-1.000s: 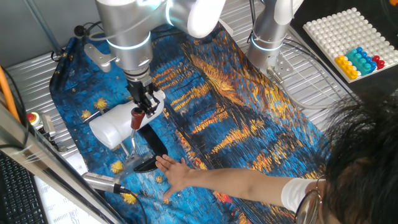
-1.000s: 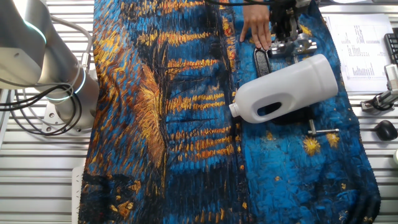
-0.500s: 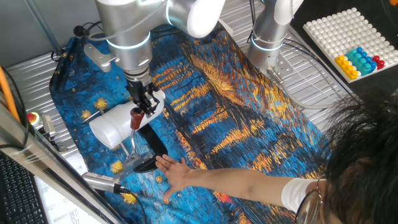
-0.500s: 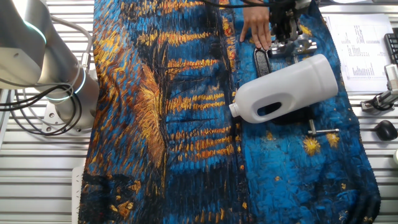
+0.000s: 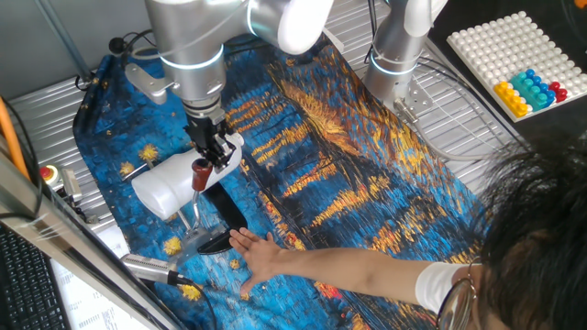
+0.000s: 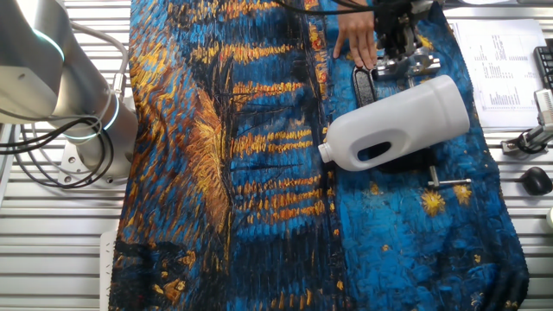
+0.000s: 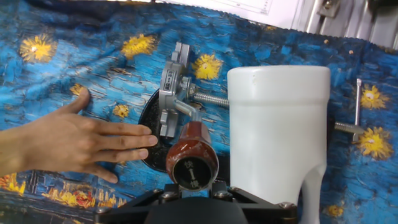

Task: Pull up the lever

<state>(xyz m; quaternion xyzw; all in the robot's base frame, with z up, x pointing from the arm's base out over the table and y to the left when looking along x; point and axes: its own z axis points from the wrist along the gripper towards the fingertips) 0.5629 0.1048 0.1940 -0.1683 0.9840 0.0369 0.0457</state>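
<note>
The lever (image 5: 200, 174) is a slim silver arm ending in a dark-red knob (image 7: 193, 158), and it stands nearly upright from a silver clamp (image 7: 171, 93) on a black base (image 5: 220, 240). My gripper (image 5: 214, 158) comes down from above onto the knob. In the hand view the knob's end face points straight at the camera, low in the middle, with the gripper's fingers just below it in the picture. In the other fixed view the gripper (image 6: 397, 34) is at the top edge and hides the lever.
A big white plastic bottle (image 5: 174, 183) (image 7: 277, 124) lies right beside the lever. A person's hand (image 5: 261, 257) (image 7: 74, 146) rests flat on the blue patterned cloth, fingertips at the black base. A silver rod with a cable (image 5: 151, 269) lies at the front left.
The arm above the gripper has shifted very slightly. The knob, the bottle and the person's hand have stayed put.
</note>
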